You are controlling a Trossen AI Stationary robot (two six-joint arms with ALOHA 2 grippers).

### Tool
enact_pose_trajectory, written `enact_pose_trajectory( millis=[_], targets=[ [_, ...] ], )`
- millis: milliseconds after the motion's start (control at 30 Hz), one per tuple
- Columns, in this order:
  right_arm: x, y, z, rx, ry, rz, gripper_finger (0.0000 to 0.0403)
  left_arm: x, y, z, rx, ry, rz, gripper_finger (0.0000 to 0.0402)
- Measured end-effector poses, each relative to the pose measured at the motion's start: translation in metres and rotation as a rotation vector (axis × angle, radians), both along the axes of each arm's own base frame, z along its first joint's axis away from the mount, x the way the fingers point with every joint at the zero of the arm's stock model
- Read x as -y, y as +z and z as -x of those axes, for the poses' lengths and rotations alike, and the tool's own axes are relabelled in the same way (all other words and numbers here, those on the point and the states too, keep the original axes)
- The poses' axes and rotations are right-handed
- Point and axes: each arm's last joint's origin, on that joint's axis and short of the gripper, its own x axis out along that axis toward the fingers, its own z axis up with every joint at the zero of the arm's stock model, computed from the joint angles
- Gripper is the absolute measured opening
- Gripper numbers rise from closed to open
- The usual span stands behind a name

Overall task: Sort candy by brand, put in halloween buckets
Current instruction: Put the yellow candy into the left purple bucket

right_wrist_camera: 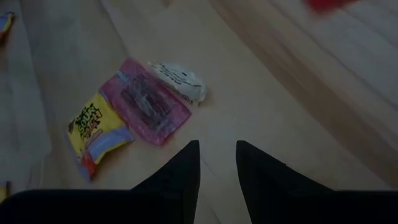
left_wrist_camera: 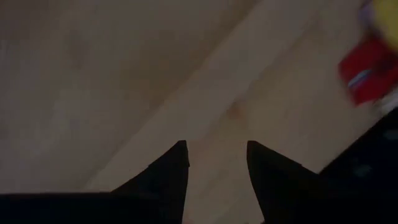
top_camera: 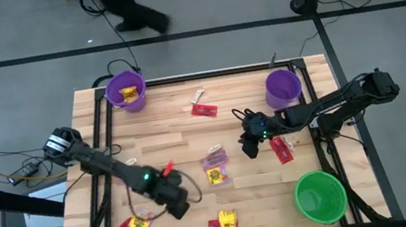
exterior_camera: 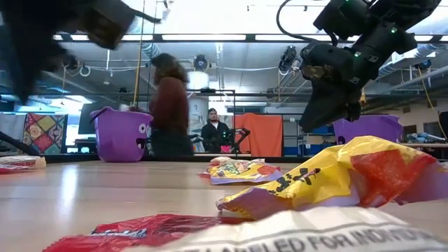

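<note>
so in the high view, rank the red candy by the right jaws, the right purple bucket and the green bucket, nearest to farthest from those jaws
1. red candy, just beside the right gripper
2. right purple bucket, at the table's back edge
3. green bucket, at the front right corner

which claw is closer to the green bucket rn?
Right. The right claw hangs over mid-table, up and inward from the green bucket. The left claw is near the front edge, much farther across the table from it.

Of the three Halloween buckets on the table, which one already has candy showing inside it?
The purple bucket at the table's far left corner: yellow wrappers show inside it. The other purple bucket, far right, and the green bucket, near right, look empty from above.
</note>
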Motion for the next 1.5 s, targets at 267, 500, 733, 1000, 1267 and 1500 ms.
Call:
enact_pose_trajectory(
  millis=[267, 500, 733, 1000, 1267, 1500],
  targets=[
    [-0.012, 0.000, 0.001, 0.005, 0.007, -0.004, 0.0116, 0.024, -0.003, 0.020, -0.073, 0.045, -0.003, 0.0168],
    [-0.020, 0.000, 0.002, 0.011, -0.003, -0.005, 0.0116, 0.035, -0.018, 0.038, -0.251, 0.092, -0.080, 0.0168],
    [-0.019, 0.000, 0.001, 0.019, -0.037, -0.007, 0.0116, 0.052, -0.035, 0.038, -0.256, 0.048, -0.070, 0.0168],
    [-0.019, 0.001, 0.000, 0.041, -0.074, -0.032, 0.0116, 0.062, -0.058, 0.041, -0.332, 0.024, -0.131, 0.0168],
    [-0.019, 0.002, -0.001, 0.055, -0.076, -0.035, 0.0116, 0.066, -0.075, 0.038, -0.360, -0.008, -0.142, 0.0166],
    [-0.020, 0.003, -0.001, 0.060, -0.070, -0.043, 0.0116, 0.063, -0.085, 0.042, -0.367, -0.011, -0.146, 0.0081]
  ],
)
